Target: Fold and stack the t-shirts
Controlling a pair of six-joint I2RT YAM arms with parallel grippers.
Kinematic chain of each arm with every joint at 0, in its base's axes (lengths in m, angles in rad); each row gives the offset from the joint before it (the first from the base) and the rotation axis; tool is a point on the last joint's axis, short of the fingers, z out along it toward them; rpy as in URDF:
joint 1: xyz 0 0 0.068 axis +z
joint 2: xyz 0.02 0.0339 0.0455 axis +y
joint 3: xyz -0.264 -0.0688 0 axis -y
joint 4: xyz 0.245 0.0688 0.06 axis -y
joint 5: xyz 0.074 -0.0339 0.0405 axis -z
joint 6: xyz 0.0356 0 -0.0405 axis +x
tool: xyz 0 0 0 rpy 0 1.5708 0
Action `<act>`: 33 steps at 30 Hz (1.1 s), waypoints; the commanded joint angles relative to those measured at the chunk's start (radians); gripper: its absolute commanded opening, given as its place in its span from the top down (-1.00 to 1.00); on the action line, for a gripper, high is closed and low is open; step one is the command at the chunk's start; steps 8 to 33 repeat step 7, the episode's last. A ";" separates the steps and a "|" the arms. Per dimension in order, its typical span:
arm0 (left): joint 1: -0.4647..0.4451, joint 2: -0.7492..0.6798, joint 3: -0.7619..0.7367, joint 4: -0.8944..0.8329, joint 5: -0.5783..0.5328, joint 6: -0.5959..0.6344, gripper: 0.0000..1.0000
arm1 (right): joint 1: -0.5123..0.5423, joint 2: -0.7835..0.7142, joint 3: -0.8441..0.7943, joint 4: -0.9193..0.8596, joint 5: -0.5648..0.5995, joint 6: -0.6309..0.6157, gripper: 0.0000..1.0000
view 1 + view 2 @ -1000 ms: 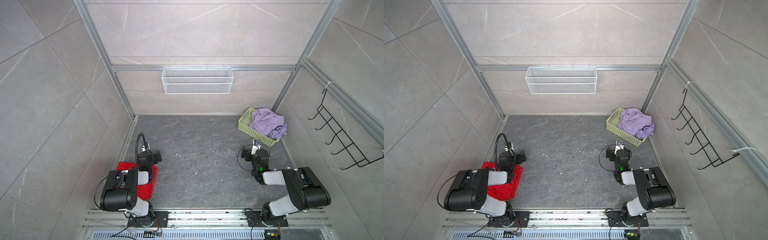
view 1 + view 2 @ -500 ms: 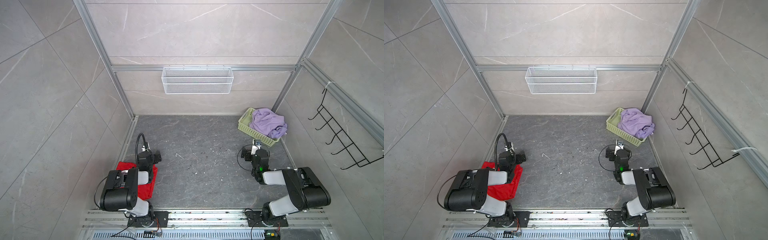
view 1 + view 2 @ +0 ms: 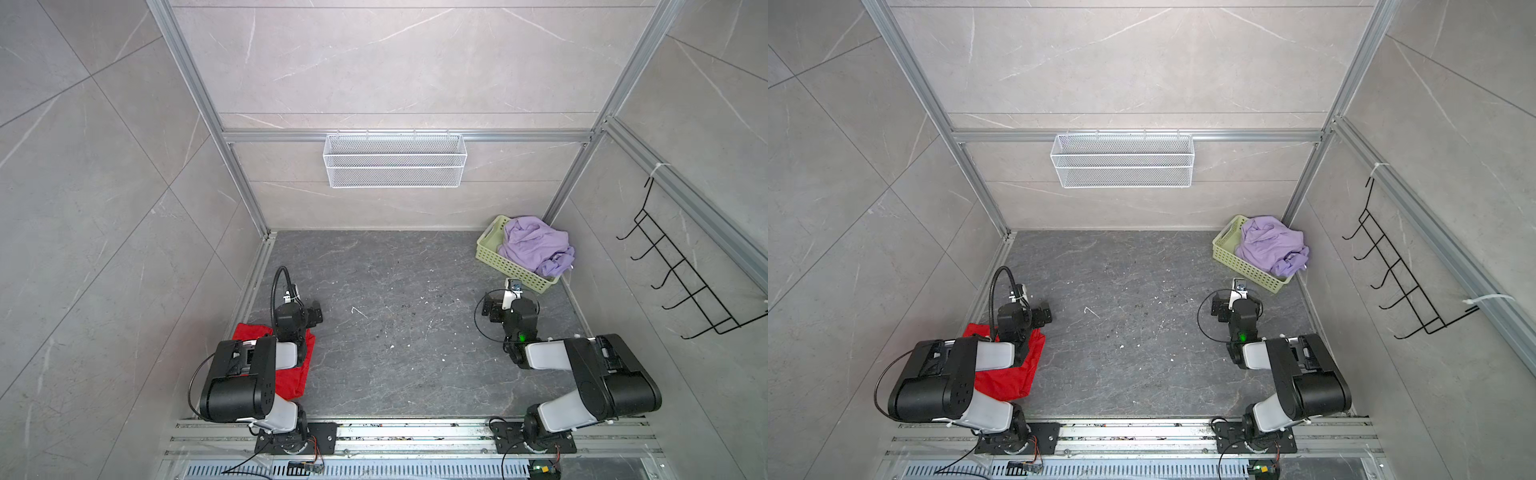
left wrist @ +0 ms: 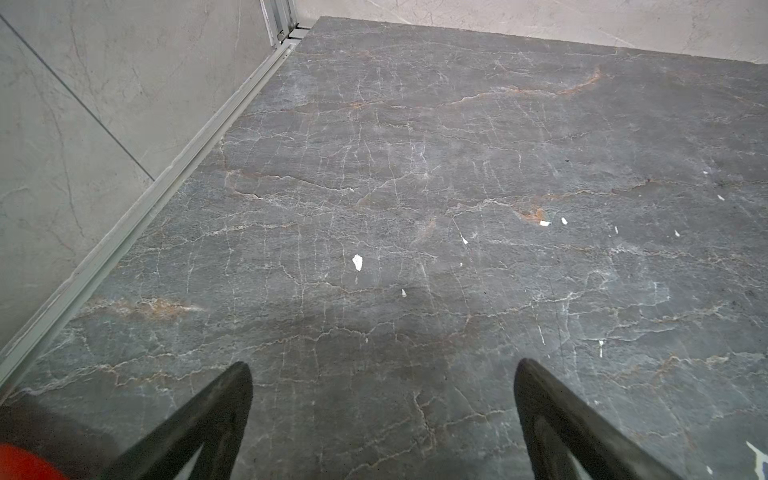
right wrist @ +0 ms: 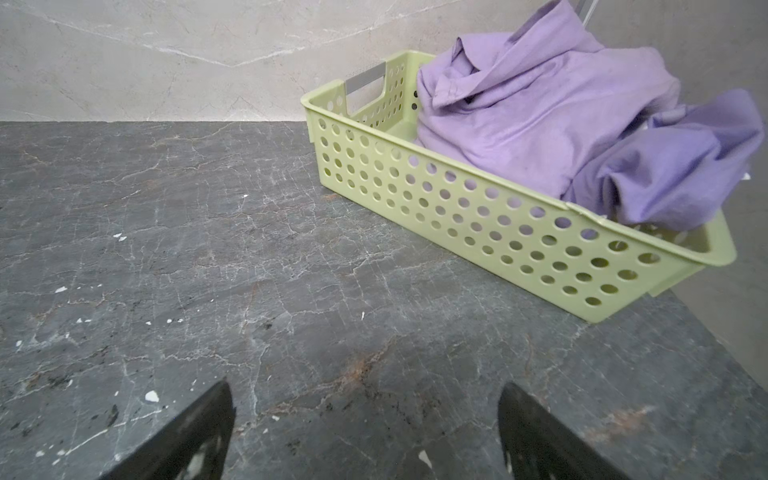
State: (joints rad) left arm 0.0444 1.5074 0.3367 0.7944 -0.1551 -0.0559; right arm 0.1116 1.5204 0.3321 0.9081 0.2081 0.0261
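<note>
A bright red t-shirt lies in a compact patch on the dark stone floor at the front left, partly hidden under my left arm. Only a red corner shows in the left wrist view. A crumpled pale lilac t-shirt fills the green basket at the back right. My left gripper hangs open over bare floor just past the red shirt. My right gripper is open and empty, a little short of the basket.
A white wire basket hangs on the back wall. A black hook rack is on the right wall. Metal rails run along the front edge. Small white flecks dot the floor between the arms.
</note>
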 commanded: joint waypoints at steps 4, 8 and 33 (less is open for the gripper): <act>-0.003 -0.009 0.019 0.057 -0.007 0.020 -0.99 | -0.001 -0.005 0.019 -0.020 -0.008 0.006 -0.98; -0.003 -0.009 0.019 0.057 -0.006 0.019 -1.00 | -0.002 -0.009 0.015 -0.014 -0.010 0.003 -0.98; -0.003 -0.009 0.019 0.057 -0.006 0.019 -1.00 | -0.002 -0.009 0.015 -0.014 -0.010 0.003 -0.98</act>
